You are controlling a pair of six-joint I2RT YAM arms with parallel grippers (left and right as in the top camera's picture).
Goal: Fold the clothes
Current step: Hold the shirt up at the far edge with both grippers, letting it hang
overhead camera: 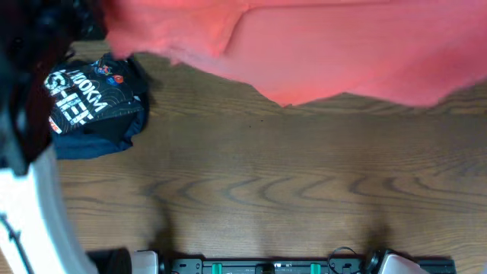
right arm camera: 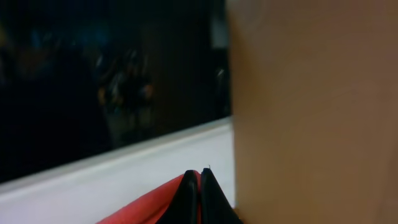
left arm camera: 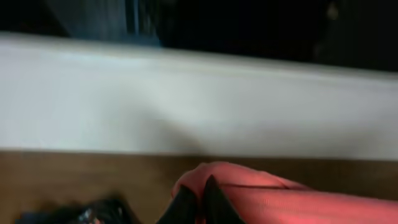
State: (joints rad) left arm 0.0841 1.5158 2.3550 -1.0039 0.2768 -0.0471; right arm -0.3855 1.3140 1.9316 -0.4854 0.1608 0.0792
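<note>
Clothes (overhead camera: 342, 53): coral-red shirt stretched across the far side of the table (overhead camera: 266, 175), probably lifted
Left gripper (left arm camera: 200, 198): pressed together, pinching red fabric
Right gripper (right arm camera: 200, 193): likewise pinching a red edge
Handling: light, soft, floppy; likely best held at corners or hem

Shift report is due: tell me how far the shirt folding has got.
Done: the left gripper and right gripper are each shut on an edge of the coral shirt. In hand: it is held spread across the far side of the table. Left: every fold; none shows yet.
</note>
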